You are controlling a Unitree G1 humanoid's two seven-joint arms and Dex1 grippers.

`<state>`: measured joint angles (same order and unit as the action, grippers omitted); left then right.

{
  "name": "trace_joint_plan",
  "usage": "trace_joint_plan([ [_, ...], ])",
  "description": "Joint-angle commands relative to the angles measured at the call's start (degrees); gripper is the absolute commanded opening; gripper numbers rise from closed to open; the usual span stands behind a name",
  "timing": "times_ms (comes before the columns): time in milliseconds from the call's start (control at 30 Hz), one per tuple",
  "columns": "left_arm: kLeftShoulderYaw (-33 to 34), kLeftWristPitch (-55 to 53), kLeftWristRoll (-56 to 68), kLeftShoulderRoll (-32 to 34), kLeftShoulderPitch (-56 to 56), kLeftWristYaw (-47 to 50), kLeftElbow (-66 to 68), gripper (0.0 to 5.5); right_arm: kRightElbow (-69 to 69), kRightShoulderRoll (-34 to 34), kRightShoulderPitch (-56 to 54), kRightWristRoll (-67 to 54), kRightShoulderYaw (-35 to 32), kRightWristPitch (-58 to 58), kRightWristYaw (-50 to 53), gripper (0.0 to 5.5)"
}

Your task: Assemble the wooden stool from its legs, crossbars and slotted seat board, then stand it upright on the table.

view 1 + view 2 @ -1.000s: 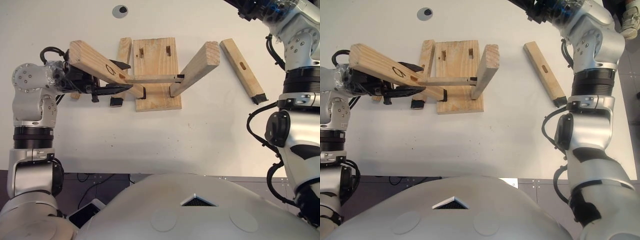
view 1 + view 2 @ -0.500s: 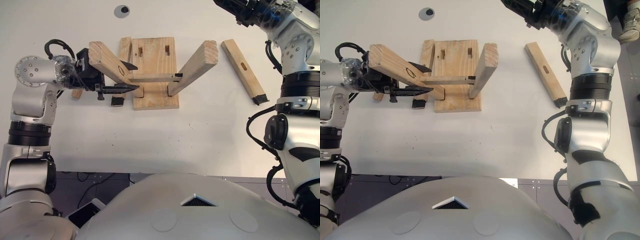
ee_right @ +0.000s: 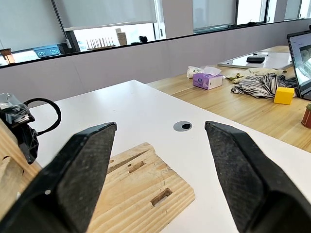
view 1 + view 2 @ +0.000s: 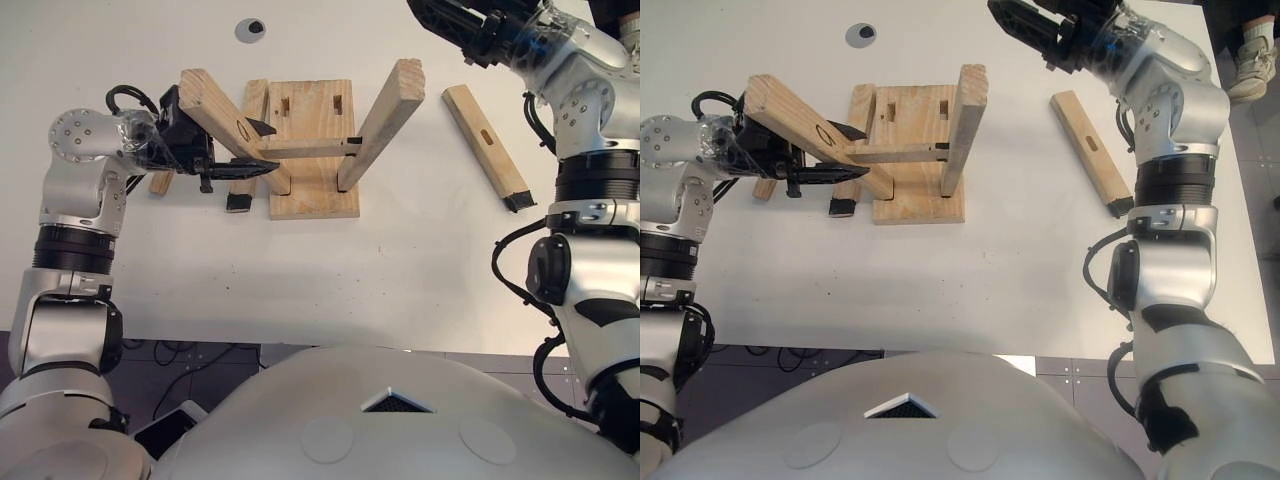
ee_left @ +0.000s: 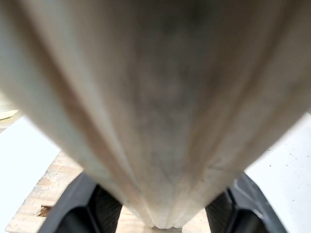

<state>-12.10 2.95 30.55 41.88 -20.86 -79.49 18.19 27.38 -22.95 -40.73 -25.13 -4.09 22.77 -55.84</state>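
Left hand (image 4: 250, 148): pinching the left leg (image 4: 215, 110) about midway along it, one finger on either side of the wood. In the left wrist view the leg runs down between the two dark fingers.

Right hand (image 4: 1025, 30): fingers spread wide, holding nothing. It hangs beyond the far right corner of the seat board (image 4: 312, 195).

Seat board lies flat on the tabletop (image 4: 350, 280), slots facing up. The two slots near its far edge are unfilled.

Left leg and a second leg (image 4: 380, 125) both have their feet at the near edge of the seat board. They are joined by a crossbar (image 4: 305, 150) above it. The left leg leans out past the board's left side; the second leg leans toward its right side.

A third leg (image 4: 250, 95) lies flat, touching the board's left edge. A loose leg (image 4: 487, 143) lies well to the right of the board.

Relation to watch: the top of the second leg sits just beside your right hand, on the board side of it. Its long axis rises from the board's near edge toward that hand. Your right hand is the nearer one; my guess is that it should steady this leg.

Risk, as I judge it: the frame splays, so the crossbar joint may pull apart.
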Motion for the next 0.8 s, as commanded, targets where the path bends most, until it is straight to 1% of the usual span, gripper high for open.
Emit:
trace_joint_plan([
  [33,-13.7,-4.3,-18.7,-3.0,10.4,6.1,10.8,2.01,-3.4,1.6,1.4,0.1,-0.1,0.7,2.5,3.35],
  [67,-12.5,-4.1,-18.3,-3.2,9.0,7.5,10.3,2.37,-3.9,1.5,1.8,-0.1,-0.3,0.7,2.9,3.35],
  [100,-11.3,-4.2,-17.7,-3.3,7.9,8.7,9.4,2.45,-4.0,1.5,2.0,-0.2,-0.5,0.6,3.1,3.35],
  [133,-9.6,-5.2,-16.5,-3.1,7.0,9.6,7.4,2.66,-4.1,1.4,2.2,-0.3,-0.6,0.6,3.2,3.35],
  [233,-3.9,-9.7,-12.8,-0.5,6.5,11.7,-4.1,3.09,-5.3,0.7,3.0,-0.6,-1.0,1.3,3.4,3.35],
  [367,-1.9,-12.8,-12.8,2.1,6.9,10.5,-12.3,3.64,-10.2,-2.5,8.1,-0.5,-2.9,2.9,3.7,3.35],
  [400,-1.3,-13.1,-13.2,3.3,8.1,10.4,-14.2,3.86,-12.5,-3.8,9.7,-1.0,-3.2,4.0,3.2,3.35],
  [467,0.5,-13.0,-13.9,6.8,11.1,9.7,-17.9,4.09,-19.1,-7.5,14.1,-3.0,-3.9,6.9,0.0,3.35],
  [500,1.5,-12.0,-14.9,9.1,12.6,9.2,-18.7,4.09,-23.6,-10.7,18.0,-4.7,-4.0,9.0,-3.3,3.35],
  [567,3.4,-11.2,-17.0,10.9,13.3,10.6,-17.3,4.09,-31.8,-17.4,26.5,-7.6,-3.3,12.2,-11.1,3.35],
  [633,4.7,-10.3,-18.6,10.3,12.1,13.1,-14.8,4.09,-37.9,-21.6,33.0,-9.5,-2.4,14.2,-15.5,3.35],
  [667,5.3,-10.4,-19.7,8.3,10.1,16.5,-12.6,4.09,-41.0,-21.9,35.3,-11.1,-2.0,15.7,-16.1,3.35],
  [733,6.5,-10.7,-21.5,3.5,6.9,23.8,-9.1,4.09,-46.2,-19.7,36.9,-12.7,1.1,17.5,-14.3,3.35],
  [800,6.5,-10.7,-22.0,-0.8,5.2,28.4,-7.8,4.09,-49.7,-16.2,37.3,-11.8,5.0,17.3,-10.5,3.35],
])
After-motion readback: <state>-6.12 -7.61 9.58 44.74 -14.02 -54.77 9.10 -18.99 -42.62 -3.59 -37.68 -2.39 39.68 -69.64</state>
